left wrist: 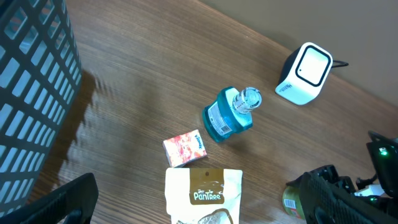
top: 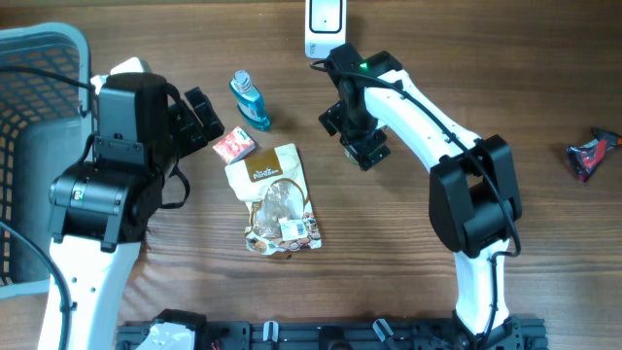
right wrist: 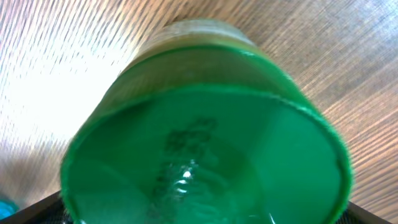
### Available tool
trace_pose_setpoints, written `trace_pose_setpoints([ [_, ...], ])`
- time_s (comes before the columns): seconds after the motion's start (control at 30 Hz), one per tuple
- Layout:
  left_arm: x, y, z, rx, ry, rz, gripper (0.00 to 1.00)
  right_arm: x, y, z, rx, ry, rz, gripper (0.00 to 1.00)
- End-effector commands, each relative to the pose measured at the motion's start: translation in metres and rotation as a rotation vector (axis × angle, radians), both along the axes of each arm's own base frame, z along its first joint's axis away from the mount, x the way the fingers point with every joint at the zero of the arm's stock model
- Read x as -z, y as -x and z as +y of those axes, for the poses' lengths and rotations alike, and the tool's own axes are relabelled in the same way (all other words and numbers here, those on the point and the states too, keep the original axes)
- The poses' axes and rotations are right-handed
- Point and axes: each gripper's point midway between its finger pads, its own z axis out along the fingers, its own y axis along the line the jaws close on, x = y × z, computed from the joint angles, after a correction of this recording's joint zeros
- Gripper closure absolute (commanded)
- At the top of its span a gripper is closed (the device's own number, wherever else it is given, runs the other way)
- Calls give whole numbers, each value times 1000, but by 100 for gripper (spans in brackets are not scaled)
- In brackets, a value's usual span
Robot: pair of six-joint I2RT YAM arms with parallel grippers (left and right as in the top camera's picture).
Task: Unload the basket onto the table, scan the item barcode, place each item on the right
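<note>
far left of the scanner point(top: 324, 24), a dark mesh basket point(top: 49, 34) sits at the edge of the wooden table point(top: 389, 282). the left gripper point(top: 204, 119) hangs left of the scanner and nearer the robot, jaws spread wide with nothing between them, tips high above the table near a small red box point(top: 233, 146). a blue bottle point(top: 250, 99) lies closer to the scanner, on its left. a white snack pouch point(top: 277, 194) lies flat, further from the scanner. the right gripper point(top: 364, 146) is near the scanner, on the robot's side, jaws wide either side of a green-lidded jar point(right wrist: 205, 143); whether they press it cannot be told. far right of the scanner lies a red-and-black object point(top: 590, 156).
</note>
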Motion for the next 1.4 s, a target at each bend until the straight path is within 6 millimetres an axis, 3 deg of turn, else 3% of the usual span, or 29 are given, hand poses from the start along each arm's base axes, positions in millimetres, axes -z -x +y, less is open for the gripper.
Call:
trace_pose_setpoints([
  [0.0, -9, 1, 4, -4, -15, -25, 0, -9, -10, -5, 104, 35, -46, 0],
  [0.5, -9, 1, 4, -4, -15, -25, 0, 12, 3, -18, 239, 99, -6, 2],
  [0.73, -9, 1, 4, -4, -15, -25, 0, 18, 6, -19, 228, 103, 1, 28],
  [0.83, -9, 1, 4, -4, -15, -25, 0, 18, 7, -19, 183, 102, 1, 34],
  [1.07, -9, 1, 4, -4, -15, -25, 0, 18, 1, -17, -179, 74, -35, 43],
  [1.17, -9, 1, 4, -4, -15, -25, 0, 18, 3, -17, -349, 68, -36, 44],
  [1.3, -9, 1, 4, -4, -15, -25, 0, 18, 7, -16, -390, 52, -19, 41],
  [1.37, -9, 1, 4, -4, -15, -25, 0, 18, 8, -15, -420, 46, -20, 24],
])
